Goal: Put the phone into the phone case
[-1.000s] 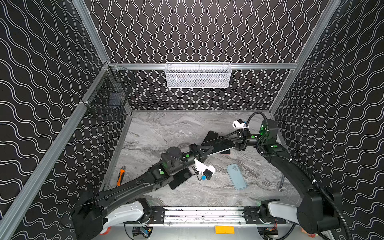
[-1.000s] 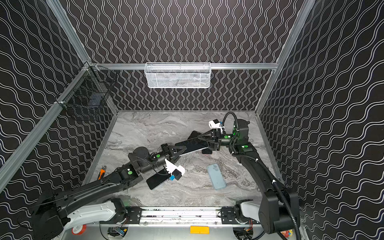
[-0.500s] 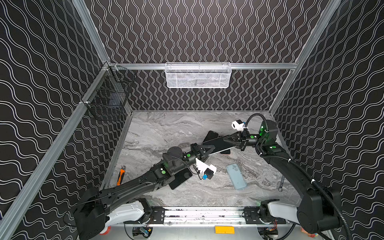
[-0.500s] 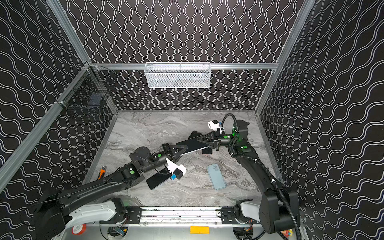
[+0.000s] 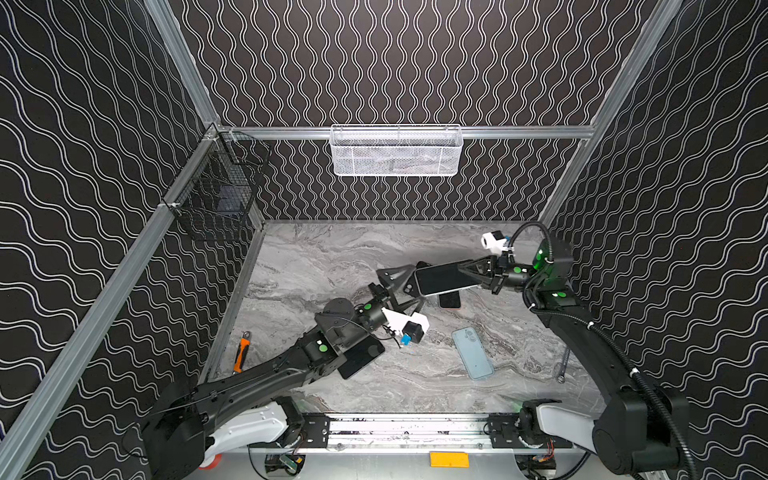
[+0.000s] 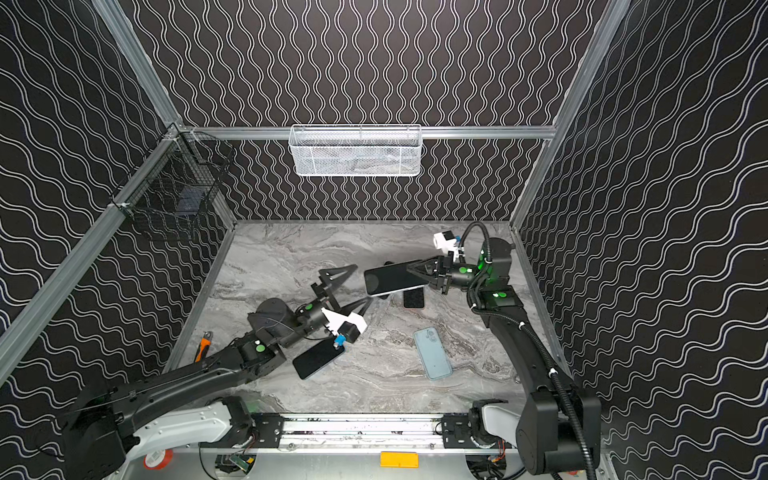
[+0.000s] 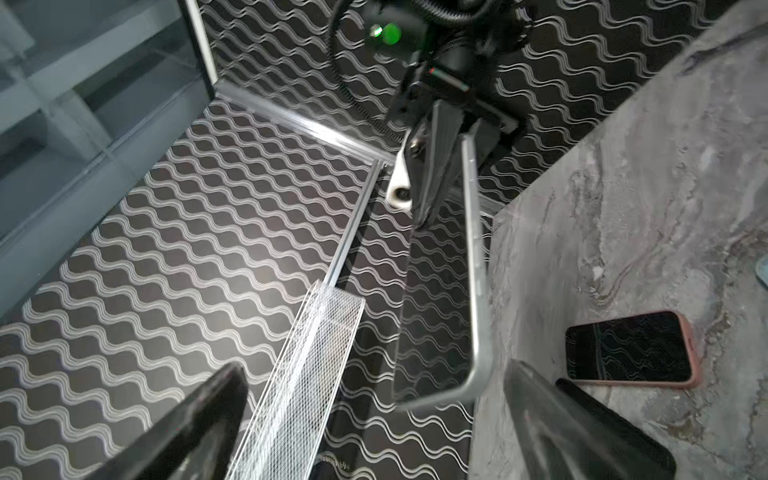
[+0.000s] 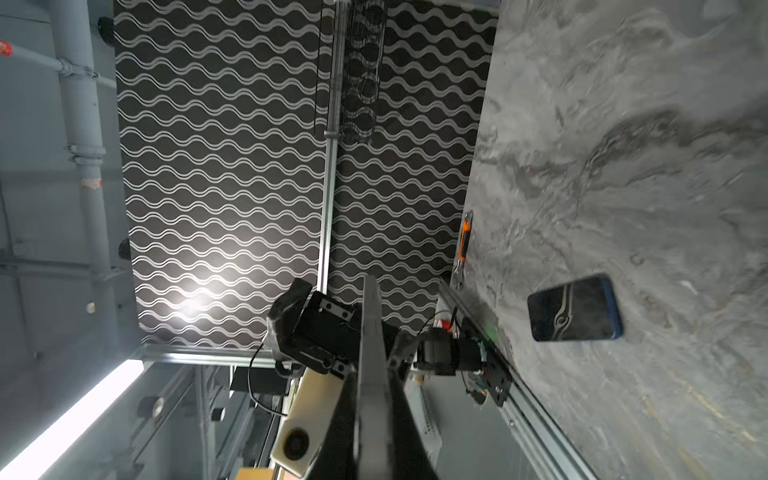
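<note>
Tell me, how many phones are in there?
3. A held phone hangs above the table in the right jaws; a pink-edged phone lies under it; a dark phone lies by the left arm. The pale blue slab looks like a case, but I can't be sure.

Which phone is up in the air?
The silver-edged phone pinched in the right gripper. The pink phone and the dark phone lie on the table.

The black-screened, silver-edged phone (image 5: 440,279) hangs screen-up, nearly level, clear of the worktop (image 5: 324,257). The pale blue case (image 5: 473,353) lies flat at its five o'clock.
</note>
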`<action>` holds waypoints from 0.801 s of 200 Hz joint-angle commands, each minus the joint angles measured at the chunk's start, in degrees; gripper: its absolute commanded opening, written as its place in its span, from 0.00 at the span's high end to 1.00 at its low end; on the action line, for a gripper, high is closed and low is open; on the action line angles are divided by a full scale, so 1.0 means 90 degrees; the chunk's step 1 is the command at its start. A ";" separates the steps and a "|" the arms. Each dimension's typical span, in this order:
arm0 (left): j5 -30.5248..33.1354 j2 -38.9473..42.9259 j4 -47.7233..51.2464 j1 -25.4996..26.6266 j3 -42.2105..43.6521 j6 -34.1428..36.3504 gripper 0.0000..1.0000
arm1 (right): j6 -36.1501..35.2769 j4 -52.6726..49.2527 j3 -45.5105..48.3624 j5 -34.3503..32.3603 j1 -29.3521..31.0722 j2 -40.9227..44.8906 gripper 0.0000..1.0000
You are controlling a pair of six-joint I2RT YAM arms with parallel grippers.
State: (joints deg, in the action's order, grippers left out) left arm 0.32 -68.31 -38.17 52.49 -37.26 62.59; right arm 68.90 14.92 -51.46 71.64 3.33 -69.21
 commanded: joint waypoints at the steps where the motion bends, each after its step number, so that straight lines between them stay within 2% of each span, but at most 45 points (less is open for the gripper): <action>1: 0.0890 0.0528 0.0419 -0.0012 -0.0034 -0.1721 0.01 | -0.0807 -0.0615 -0.0159 -0.0677 -0.0302 0.0107 1.00; 25: 0.1464 0.0974 0.2989 -0.0020 -0.0903 -0.3762 0.01 | -0.1963 -0.1734 -0.0468 -0.1315 -0.0567 0.0103 1.00; 49: 0.1465 0.0552 0.5311 -0.0056 -0.2229 -0.5632 0.01 | -0.3155 -0.3004 -0.0868 -0.2430 -0.0634 0.0150 1.00; 58: 0.1430 0.0314 0.5713 -0.0106 -0.2503 -0.6307 0.01 | -0.3416 -0.3322 -0.0913 -0.2905 -0.0634 0.0221 1.00; 73: 0.1662 -0.0136 0.6489 -0.0273 -0.2910 -0.8027 0.01 | -0.3664 -0.3607 -0.0889 -0.3622 -0.0635 0.0436 1.00; 90: 0.1295 -0.0791 0.7499 -0.0661 -0.3381 -1.0038 0.05 | -0.3803 -0.3789 -0.0684 -0.4577 -0.0625 0.0818 1.00; 107: 0.0808 -0.1471 0.8179 -0.0899 -0.3685 -1.1542 0.07 | -0.3811 -0.3665 -0.0177 -0.5273 -0.0624 0.1212 1.00; 140: -0.0038 -0.2585 0.8504 -0.0995 -0.4045 -1.4091 0.14 | -0.3963 -0.3557 0.0299 -0.5644 -0.0624 0.1484 1.00; 160: -0.0230 -0.3582 0.9354 -0.0996 -0.4821 -1.5234 0.19 | -0.3944 -0.3449 0.0528 -0.5704 -0.0622 0.1613 1.00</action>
State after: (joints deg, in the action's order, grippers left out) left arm 2.85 -93.54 36.53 43.77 -74.76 -52.93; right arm 34.74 -18.83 -48.27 23.62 -2.35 -56.01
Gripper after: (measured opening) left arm 0.823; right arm 0.101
